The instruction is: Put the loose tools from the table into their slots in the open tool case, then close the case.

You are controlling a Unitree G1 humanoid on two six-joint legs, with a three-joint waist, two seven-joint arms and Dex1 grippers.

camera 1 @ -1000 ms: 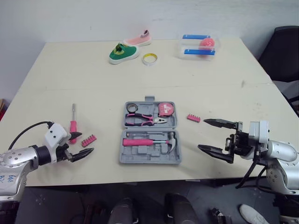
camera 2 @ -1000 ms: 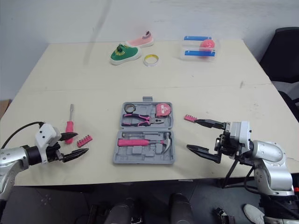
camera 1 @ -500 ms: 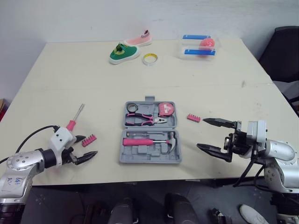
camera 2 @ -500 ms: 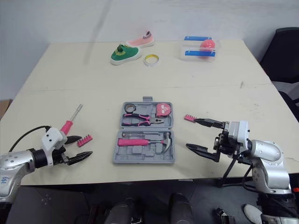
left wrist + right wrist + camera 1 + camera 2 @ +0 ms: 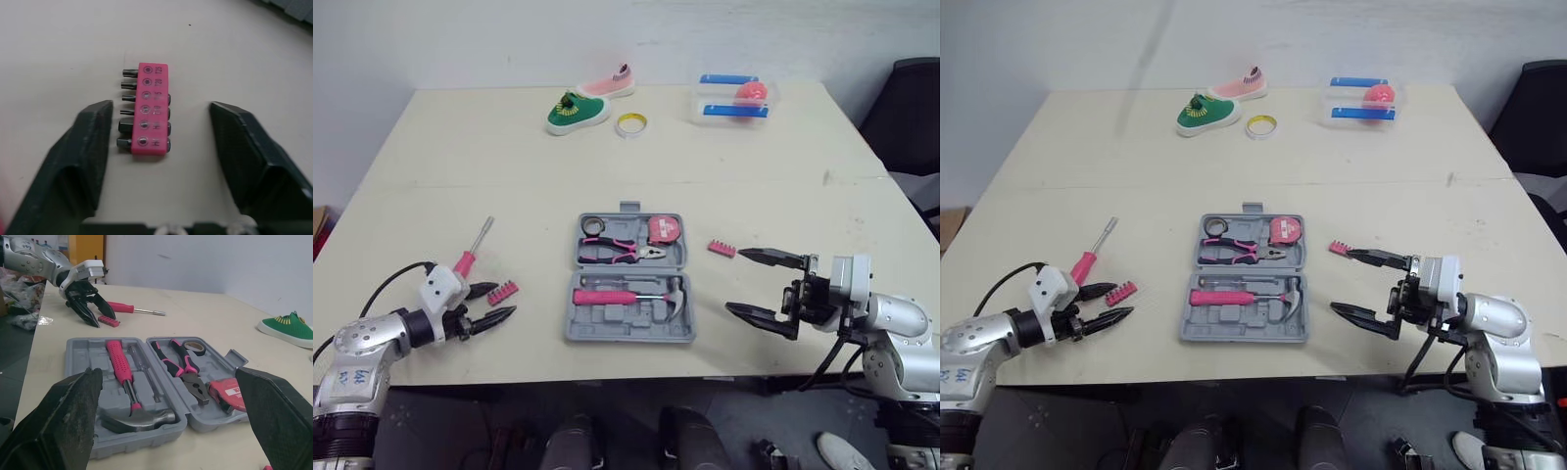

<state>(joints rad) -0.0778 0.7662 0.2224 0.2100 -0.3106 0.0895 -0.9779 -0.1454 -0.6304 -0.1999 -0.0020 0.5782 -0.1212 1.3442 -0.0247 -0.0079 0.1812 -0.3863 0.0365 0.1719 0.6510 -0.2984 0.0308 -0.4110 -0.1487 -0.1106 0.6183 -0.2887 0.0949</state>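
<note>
Pink bit holder (image 5: 145,109) left of the tool case (image 5: 628,278) lies between the left gripper's (image 5: 499,302) closing fingers, untouched. The screwdriver (image 5: 472,251) further left has its handle end hard to make out behind that wrist. The right gripper (image 5: 736,280) hangs low just right of the case, spread wide and aimed at it, with a second bit holder (image 5: 722,249) near its fingertip.

1. A robot test lab, likely: bare white wall (image 5: 509,39) behind the plain tabletop (image 5: 460,166).
2. Black office chair (image 5: 906,108) beside the tabletop.
3. Mismatched props at the tabletop's far edge: green shoe (image 5: 577,111), pink shoe (image 5: 608,82), tape roll (image 5: 629,123), plastic box (image 5: 734,96).
</note>
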